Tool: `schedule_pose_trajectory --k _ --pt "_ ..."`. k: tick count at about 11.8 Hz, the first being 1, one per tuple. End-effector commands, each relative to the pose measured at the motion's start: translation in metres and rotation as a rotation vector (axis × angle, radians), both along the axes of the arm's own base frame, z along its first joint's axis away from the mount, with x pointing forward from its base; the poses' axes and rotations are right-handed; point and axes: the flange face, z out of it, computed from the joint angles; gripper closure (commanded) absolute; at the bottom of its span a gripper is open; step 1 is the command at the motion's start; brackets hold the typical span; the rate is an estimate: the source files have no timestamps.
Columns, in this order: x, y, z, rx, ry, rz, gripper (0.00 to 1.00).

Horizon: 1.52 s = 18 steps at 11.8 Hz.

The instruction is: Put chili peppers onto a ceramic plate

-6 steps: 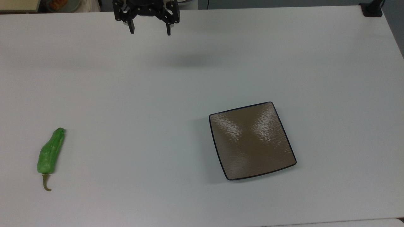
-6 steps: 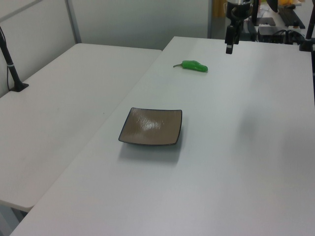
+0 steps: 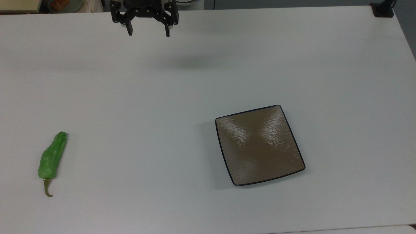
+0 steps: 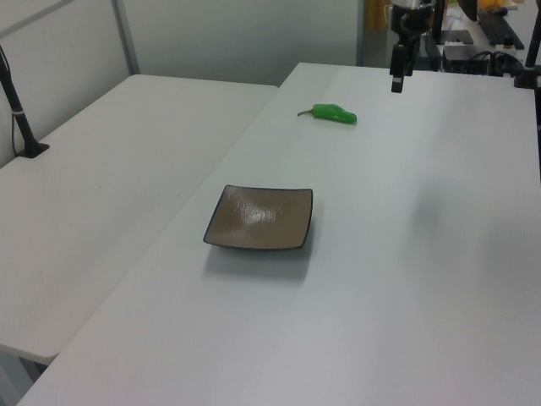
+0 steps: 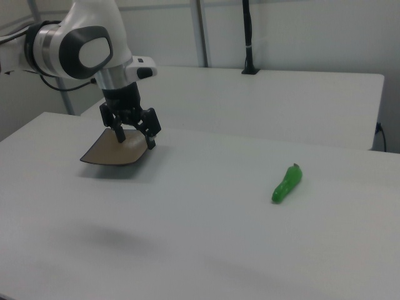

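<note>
While the white table (image 3: 195,81) carries both task items, neither one is in contact with the other or with the arm. In the top view, the chili pepper (image 3: 52,157) lies flat near the lower left, its thin curved stem pointing toward the bottom edge and its blunt tip angled up and slightly right. The ceramic plate (image 3: 259,145) sits to the right of centre in the same view, well apart from the pepper, resting flat with its corners turned slightly off the table's edges; its glossy brown surface is bare. Farther up, at the top edge of the top view, the gripper (image 3: 149,33) hangs above the table with its two fingers spread and nothing between them; a soft shadow lies on the table below and to its right. In the right view, the gripper (image 5: 134,140) is seen in front of the plate (image 5: 103,155), held clear of the surface, with the pepper (image 5: 287,183) well off to the right view's right. In the left view, the plate (image 4: 260,218) is nearest, the pepper (image 4: 335,113) lies beyond it, and the gripper (image 4: 396,85) hangs farther back, to the right of the pepper.
</note>
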Motion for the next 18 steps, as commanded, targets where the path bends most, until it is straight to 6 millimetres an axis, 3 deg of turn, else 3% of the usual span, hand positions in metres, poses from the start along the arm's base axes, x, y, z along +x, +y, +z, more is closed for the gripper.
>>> schedule_pose_trajectory --k 1,4,7,9,11,13,15,18 --pt "-0.002 0.001 0.000 0.013 -0.028 0.014 0.00" --pt "0.003 0.002 0.005 0.002 -0.055 0.028 0.00" --pt "0.027 -0.004 -0.001 -0.007 -0.151 0.019 0.00" --pt "0.039 -0.025 -0.007 -0.017 -0.210 -0.013 0.00" --pt "0.047 -0.033 -0.013 -0.078 -0.240 0.003 0.00" --pt "0.061 -0.042 -0.033 -0.146 -0.264 0.024 0.00" --pt "0.078 -0.065 -0.058 -0.196 -0.312 0.020 0.00" --pt "0.116 -0.089 -0.084 -0.215 -0.364 -0.019 0.00"
